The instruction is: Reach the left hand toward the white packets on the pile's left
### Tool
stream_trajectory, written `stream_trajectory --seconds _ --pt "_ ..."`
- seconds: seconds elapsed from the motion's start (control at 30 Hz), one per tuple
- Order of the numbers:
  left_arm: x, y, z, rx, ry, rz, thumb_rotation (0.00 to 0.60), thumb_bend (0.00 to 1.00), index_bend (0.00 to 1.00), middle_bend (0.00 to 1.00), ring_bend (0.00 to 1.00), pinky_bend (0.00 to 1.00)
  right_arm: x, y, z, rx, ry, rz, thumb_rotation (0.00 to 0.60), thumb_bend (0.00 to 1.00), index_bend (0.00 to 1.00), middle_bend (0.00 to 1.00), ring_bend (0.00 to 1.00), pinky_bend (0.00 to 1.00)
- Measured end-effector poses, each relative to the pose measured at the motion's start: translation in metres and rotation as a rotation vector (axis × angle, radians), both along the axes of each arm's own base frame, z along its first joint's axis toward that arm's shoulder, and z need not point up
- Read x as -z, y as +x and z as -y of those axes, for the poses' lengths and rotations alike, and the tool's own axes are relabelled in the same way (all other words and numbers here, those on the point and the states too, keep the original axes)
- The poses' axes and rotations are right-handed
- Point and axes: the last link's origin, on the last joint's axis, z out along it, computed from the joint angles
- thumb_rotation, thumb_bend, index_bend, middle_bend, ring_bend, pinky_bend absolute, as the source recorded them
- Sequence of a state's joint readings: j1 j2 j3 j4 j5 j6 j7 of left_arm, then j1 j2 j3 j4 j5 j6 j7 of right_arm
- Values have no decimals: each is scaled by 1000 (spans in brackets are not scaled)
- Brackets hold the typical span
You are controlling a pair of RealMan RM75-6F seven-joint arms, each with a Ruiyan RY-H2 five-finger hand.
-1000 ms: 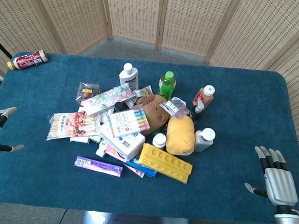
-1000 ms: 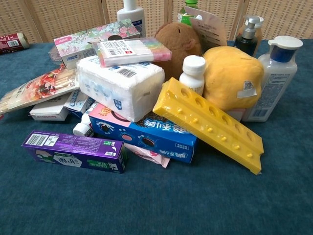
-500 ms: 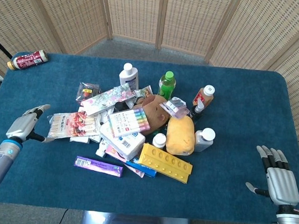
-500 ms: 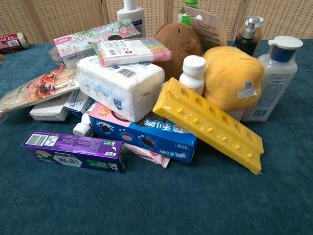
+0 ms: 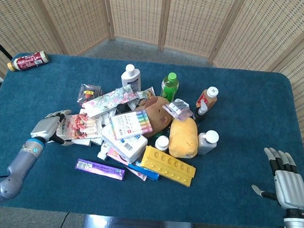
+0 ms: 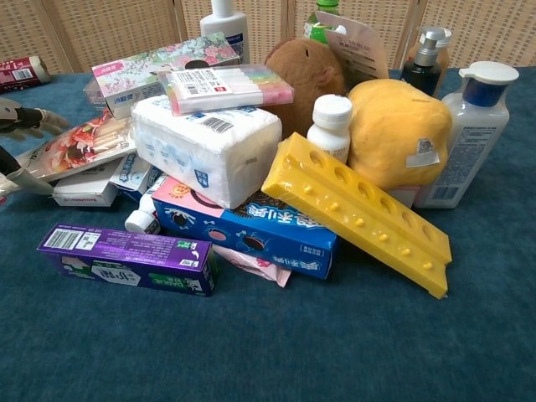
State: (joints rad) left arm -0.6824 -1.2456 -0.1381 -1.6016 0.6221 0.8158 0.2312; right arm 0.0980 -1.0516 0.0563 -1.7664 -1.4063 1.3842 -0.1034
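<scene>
Now our left robot hand [image 5: 51,126] is at the left edge of the pile, its fingers spread and holding nothing. In the head view it lies just beside the flat packet with the red food picture [image 5: 77,126], and we cannot tell if the fingertips touch the packet or only hang over it. In the chest view only the fingertips [image 6: 25,117] come into the picture from the left, one finger above this packet and one below, so we judge the robot hand is shaped to close around something flat.

The white packets [image 6: 84,189] we want are small flat white boxes low on the left side of the pile, partly under the red-picture packet and beside the big white soft pack of tissues [image 6: 205,146]. Because they are at the bottom and half covered, we think the approach must come low along the blue cloth worktop [image 5: 247,100], from the side.

Our right robot hand [image 5: 286,184] hovers far away at the right front corner of the worktop, palm down, fingers apart, with nothing in it. We judge it stays there so it does not disturb the pile.
</scene>
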Motion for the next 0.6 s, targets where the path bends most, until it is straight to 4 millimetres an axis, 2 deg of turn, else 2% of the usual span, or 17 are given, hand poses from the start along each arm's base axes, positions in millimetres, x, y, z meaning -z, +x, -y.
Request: stream_trajectory --seconds 0.07,0.13,0.2,0.23,0.27,0.47,0.6 --pt "4 2 -3 17 17 -11 600 0 169 209 171 161 -1 0 0 1 -1 5 546 0 0 0 0 0" --pt "6 4 -5 37 45 -21 600 0 509 685 580 565 -2 0 1 2 -4 10 545 0 0 0 0 0" --pt "7 6 -6 58 75 -32 600 0 745 943 872 866 -3 -1 1 4 -7 14 548 0 0 0 0 0" --pt "6 7 -7 73 98 -42 600 0 825 996 959 956 -4 -1 1 4 -8 15 546 0 0 0 0 0" --pt "6 8 -7 83 115 -50 600 1 860 1000 990 989 -4 -1 1 5 -8 16 546 0 0 0 0 0" --pt "3 9 -2 102 149 -98 600 2 887 1000 1000 1000 -5 1 0 -1 -12 19 546 0 0 0 0 0" --pt "-12 17 3 116 177 -79 600 2 888 1000 1000 1000 -7 2 0 -2 -17 22 546 0 0 0 0 0"
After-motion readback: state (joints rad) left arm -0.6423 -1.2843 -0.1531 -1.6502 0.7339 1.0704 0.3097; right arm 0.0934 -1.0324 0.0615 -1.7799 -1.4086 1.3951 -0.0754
